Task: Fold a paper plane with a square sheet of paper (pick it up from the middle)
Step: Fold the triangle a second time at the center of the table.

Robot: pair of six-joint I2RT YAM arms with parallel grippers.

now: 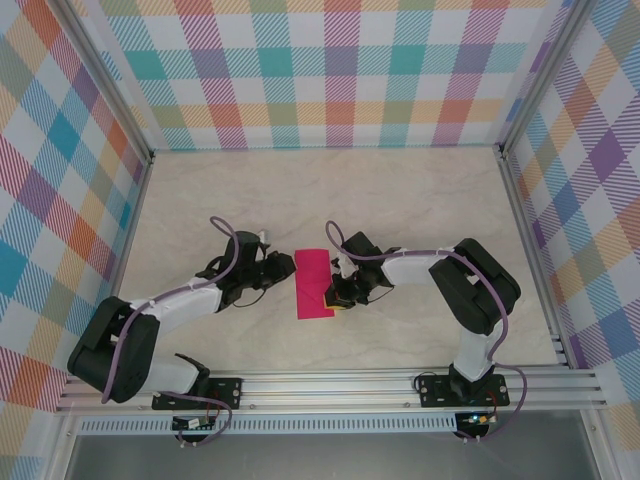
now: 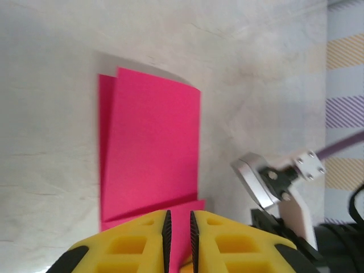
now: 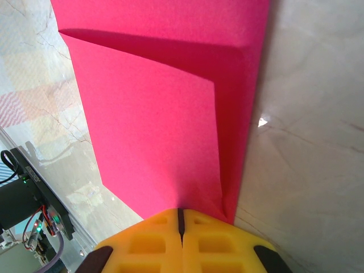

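Your left arm (image 1: 160, 310) is reaching up from the lower left of the top view, elbow sitting low by the rail and forearm slanting up and right toward the middle of the table (image 1: 400, 200). Your right arm (image 1: 470, 290) is rising from the lower right, bending at a high elbow on the right and stretching its forearm leftward. The two wrists are facing each other across the paper (image 1: 312, 285), which is lying in the centre of that view as a tall, narrow, folded magenta strip.

In the left wrist view your left tool (image 2: 179, 219) is sitting at the bottom edge, its yellow fingers (image 2: 136, 244) standing a narrow slit apart. Pink is showing through the slit, and the paper's near edge is reaching right up to the fingertips. The pads are not touching it. The folded sheet is lying flat on the table above the tool, with one layer offset over another, and part of the right arm is showing at the lower right.

In the right wrist view your right tool (image 3: 181, 219) is pressed together with no gap showing. It is pinching the paper's near edge, and the sheet is fanning upward from between its fingers (image 3: 210, 239), a diagonal fold running across it.
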